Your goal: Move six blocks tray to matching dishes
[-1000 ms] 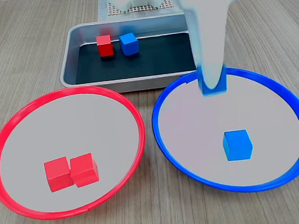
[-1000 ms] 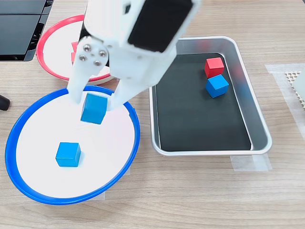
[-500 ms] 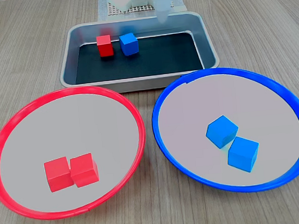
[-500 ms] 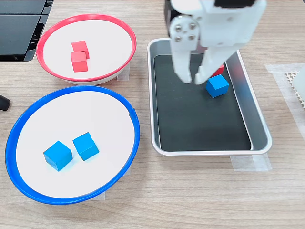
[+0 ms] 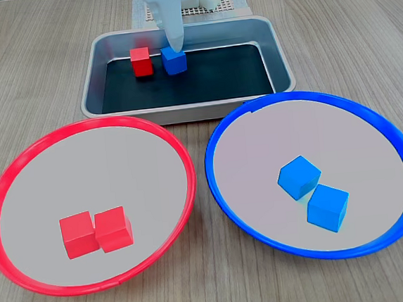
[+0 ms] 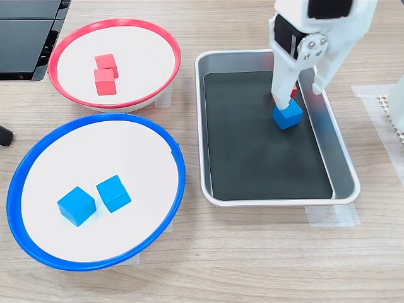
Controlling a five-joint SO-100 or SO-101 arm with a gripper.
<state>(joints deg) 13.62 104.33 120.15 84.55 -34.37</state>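
The silver tray [image 5: 184,112] [image 6: 265,201] holds one red block [image 5: 141,61] and one blue block [image 5: 174,60] [image 6: 288,115] side by side. My white gripper [image 5: 176,46] [image 6: 297,98] is open and low in the tray. Its fingertips are right at the blue block's top, and one finger [image 6: 281,85] covers most of the red block. The red-rimmed dish [image 5: 19,163] [image 6: 76,30] holds two touching red blocks [image 5: 95,231] [image 6: 105,73]. The blue-rimmed dish [image 5: 367,112] [image 6: 38,148] holds two blue blocks [image 5: 314,193] [image 6: 95,199].
A white mesh mat [image 5: 189,11] [image 6: 392,107] lies behind the tray under the arm's base. A black device [image 6: 25,38] sits beside the red-rimmed dish. Tape strips [image 6: 331,216] hold the tray to the wooden table. Both dishes sit close to the tray.
The gripper let go of a blue block into the blue-rimmed dish, nudging the block that lay there. It then swung to the tray and came down over the blue block.
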